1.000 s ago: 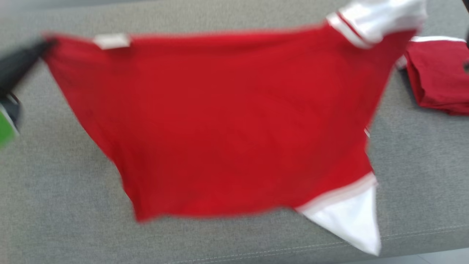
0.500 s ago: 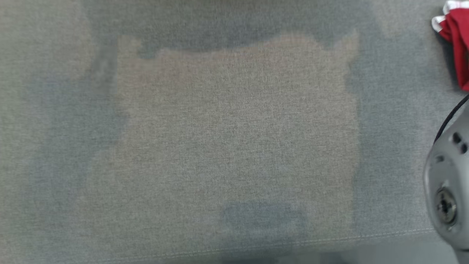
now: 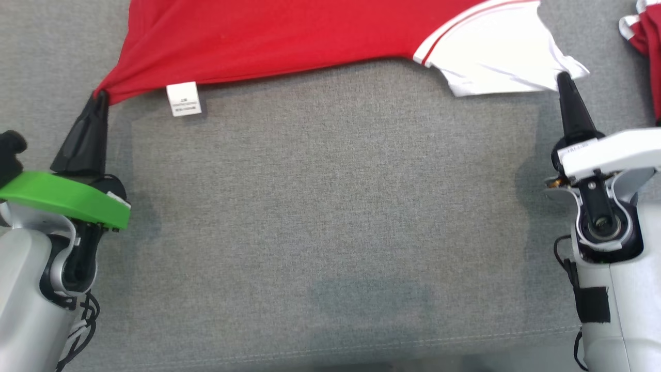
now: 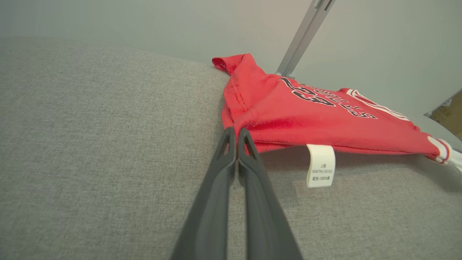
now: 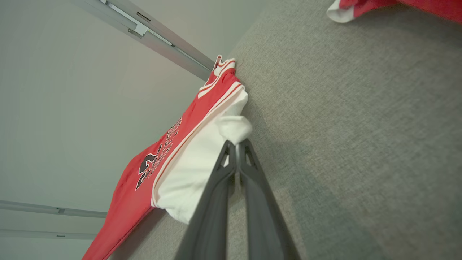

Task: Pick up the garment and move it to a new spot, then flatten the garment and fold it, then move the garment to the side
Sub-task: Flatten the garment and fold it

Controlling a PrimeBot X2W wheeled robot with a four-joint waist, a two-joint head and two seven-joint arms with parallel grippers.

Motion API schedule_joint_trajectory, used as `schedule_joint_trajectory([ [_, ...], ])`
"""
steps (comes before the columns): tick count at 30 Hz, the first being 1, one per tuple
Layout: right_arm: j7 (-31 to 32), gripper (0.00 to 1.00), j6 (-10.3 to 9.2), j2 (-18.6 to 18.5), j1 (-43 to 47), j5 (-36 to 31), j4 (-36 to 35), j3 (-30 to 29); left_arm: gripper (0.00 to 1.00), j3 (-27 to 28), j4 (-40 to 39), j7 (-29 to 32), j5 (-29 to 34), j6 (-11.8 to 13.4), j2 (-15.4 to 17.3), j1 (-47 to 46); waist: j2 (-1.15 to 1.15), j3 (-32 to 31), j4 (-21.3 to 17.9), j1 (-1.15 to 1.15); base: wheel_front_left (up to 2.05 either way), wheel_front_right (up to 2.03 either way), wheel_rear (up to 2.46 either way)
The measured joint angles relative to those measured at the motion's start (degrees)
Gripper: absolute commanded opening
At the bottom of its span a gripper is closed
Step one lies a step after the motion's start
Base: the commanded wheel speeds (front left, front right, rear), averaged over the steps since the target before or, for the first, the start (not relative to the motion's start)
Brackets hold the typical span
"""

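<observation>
Left gripper (image 3: 99, 95) is clamped on a red corner of the large red sleeveless basketball jersey (image 3: 284, 36), and the right gripper (image 3: 563, 78) on its white panel corner. The jersey is stretched between them across the far part of the grey fabric cushion (image 3: 330, 206), with a white care label (image 3: 183, 98) at its near edge.

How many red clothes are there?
2. The big jersey is stretched along the far side of the grey surface. A smaller red piece lies at the far right edge, partly cut off; more could be hidden out of frame.
</observation>
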Motion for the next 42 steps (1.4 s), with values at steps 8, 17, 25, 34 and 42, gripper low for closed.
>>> schedule_joint_trajectory([
  [8,-3.3,0.00,2.75,-0.2,8.0,3.1,-1.0,3.4,0.00,0.1,4.4,-2.9,-1.3,-2.9,-1.8,3.7,0.00,-5.5,0.7,0.00,0.00,0.00,0.00],
  [17,0.4,0.00,3.26,-0.2,23.9,2.0,-3.3,10.3,0.00,-2.2,7.4,-2.9,-0.1,-5.1,-3.2,13.5,0.00,-11.5,1.3,0.00,0.00,0.00,0.00],
  [25,0.9,0.00,3.79,-0.7,32.8,0.3,-5.2,11.8,0.00,-0.5,6.8,-2.9,1.9,-5.6,-3.0,19.4,0.00,-14.9,0.5,0.00,0.00,0.00,0.00],
  [34,0.2,0.00,3.81,-2.0,36.9,-1.8,-7.1,12.0,0.00,4.3,2.8,-2.9,5.0,-5.6,-3.4,21.8,0.00,-17.8,0.5,-0.01,0.00,0.00,0.00],
  [42,-0.1,0.00,3.88,-2.5,38.3,-4.2,-6.8,14.1,0.00,3.0,4.0,-2.9,6.4,-6.6,-4.9,25.6,0.00,-18.3,1.1,-0.01,0.00,0.00,0.00],
])
